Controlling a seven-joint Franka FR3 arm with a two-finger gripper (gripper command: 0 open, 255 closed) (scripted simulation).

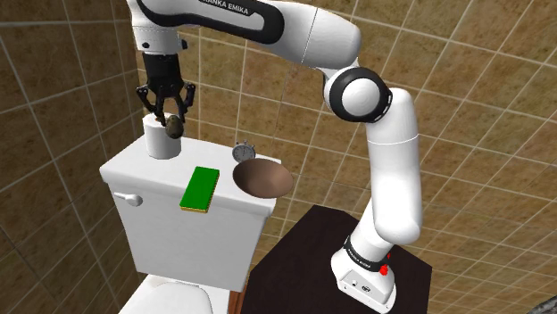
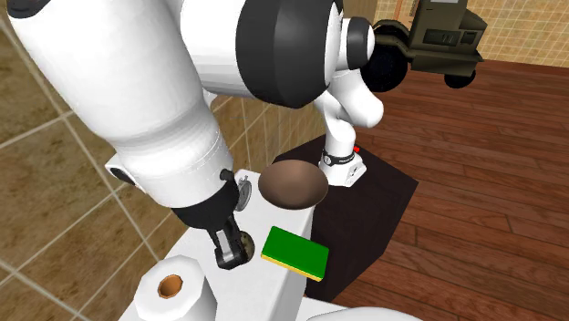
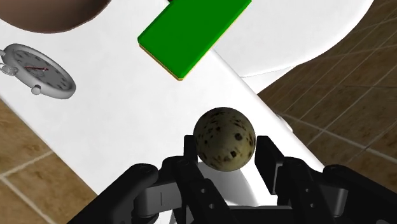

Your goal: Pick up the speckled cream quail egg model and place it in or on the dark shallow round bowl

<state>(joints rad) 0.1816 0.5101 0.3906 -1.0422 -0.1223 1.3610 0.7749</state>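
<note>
While the black gripper pinches the speckled cream egg above the white tank lid, beside a hollow white roll, a flat green slab, a round stopwatch and the smooth brown bowl follow rightward; the wrist view adds the stopwatch's dial marks.

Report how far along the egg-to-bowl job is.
Done: the gripper is shut on the speckled egg, which is clear of the white tank lid. In hand: the egg hangs beside the white roll. Left: carry it past the green block to the empty dark bowl and release.
</note>
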